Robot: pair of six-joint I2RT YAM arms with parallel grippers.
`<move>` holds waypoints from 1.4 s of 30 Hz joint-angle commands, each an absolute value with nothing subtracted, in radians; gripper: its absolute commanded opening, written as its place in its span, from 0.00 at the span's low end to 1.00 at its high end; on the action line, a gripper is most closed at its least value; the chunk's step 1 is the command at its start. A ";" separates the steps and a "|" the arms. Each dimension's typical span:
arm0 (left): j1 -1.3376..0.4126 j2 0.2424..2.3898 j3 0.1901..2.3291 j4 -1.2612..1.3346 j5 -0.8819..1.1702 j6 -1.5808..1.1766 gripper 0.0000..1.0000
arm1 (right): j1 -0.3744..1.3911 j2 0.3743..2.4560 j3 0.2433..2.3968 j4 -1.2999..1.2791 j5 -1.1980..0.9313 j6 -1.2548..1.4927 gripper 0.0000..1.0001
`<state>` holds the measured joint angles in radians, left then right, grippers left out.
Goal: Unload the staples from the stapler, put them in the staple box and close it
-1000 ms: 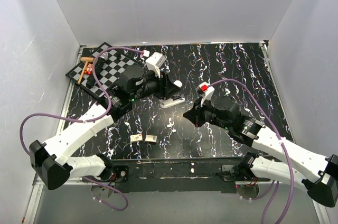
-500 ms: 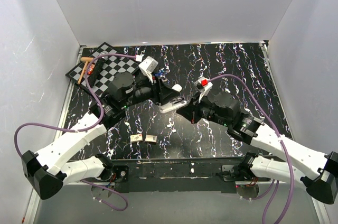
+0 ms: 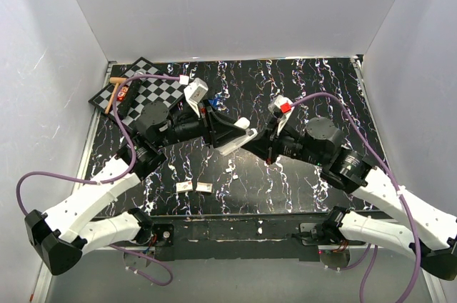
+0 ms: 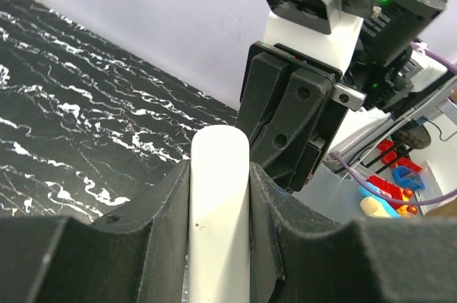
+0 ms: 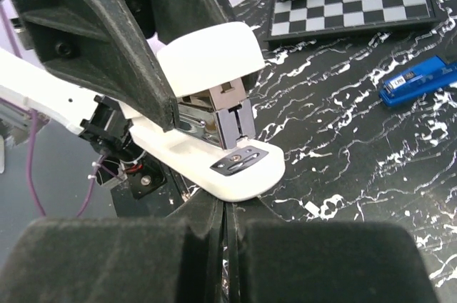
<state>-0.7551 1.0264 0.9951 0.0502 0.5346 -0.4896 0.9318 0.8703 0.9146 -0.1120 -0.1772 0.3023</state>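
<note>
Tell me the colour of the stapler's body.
The stapler is white, with silvery metal inside; clearest in the right wrist view.

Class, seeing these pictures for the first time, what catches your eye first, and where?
The white stapler stands out, clamped between the left fingers over the middle of the black marbled table. The right fingers, shut, sit at its front end. A checkerboard lies at the table's far left corner.

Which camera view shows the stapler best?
The right wrist view: the stapler faces it close, with white top, metal channel and base all visible. The left wrist view shows only its white top, clamped in the left gripper. The top view shows it small and distant.
</note>
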 commanded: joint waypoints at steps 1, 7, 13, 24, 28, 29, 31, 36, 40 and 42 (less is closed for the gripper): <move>-0.764 0.993 0.980 0.080 0.649 -0.460 0.00 | 0.937 0.861 1.014 -0.109 -0.273 0.224 0.01; -0.764 1.002 0.980 0.083 0.785 -0.411 0.00 | 0.937 0.882 1.077 -0.158 -0.408 0.167 0.01; -0.764 0.993 0.971 0.094 0.922 -0.365 0.00 | 0.937 0.900 1.147 -0.222 -0.508 0.109 0.01; -0.810 1.043 0.976 0.100 1.081 -0.357 0.00 | 0.937 0.992 1.302 -0.232 -0.578 0.069 0.01; -0.830 1.060 0.985 0.100 1.115 -0.354 0.00 | 0.937 1.044 1.383 -0.252 -0.615 0.046 0.01; -0.833 1.068 0.985 0.100 1.124 -0.354 0.00 | 0.937 1.057 1.402 -0.259 -0.627 0.041 0.01; -0.844 1.083 0.996 0.089 1.140 -0.354 0.00 | 0.937 1.081 1.431 -0.268 -0.643 0.037 0.01; -0.867 1.100 1.014 0.074 1.146 -0.339 0.00 | 0.937 1.109 1.454 -0.281 -0.686 0.025 0.01; -0.870 1.088 1.029 0.028 1.123 -0.302 0.00 | 0.937 1.097 1.442 -0.308 -0.678 0.008 0.01; -0.870 1.072 1.045 -0.027 1.100 -0.272 0.00 | 0.937 1.069 1.407 -0.305 -0.655 0.003 0.01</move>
<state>-0.7940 1.0454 1.0340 0.1543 1.0367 -0.3401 0.9390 1.0538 1.3842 -0.6376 -0.7551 0.0471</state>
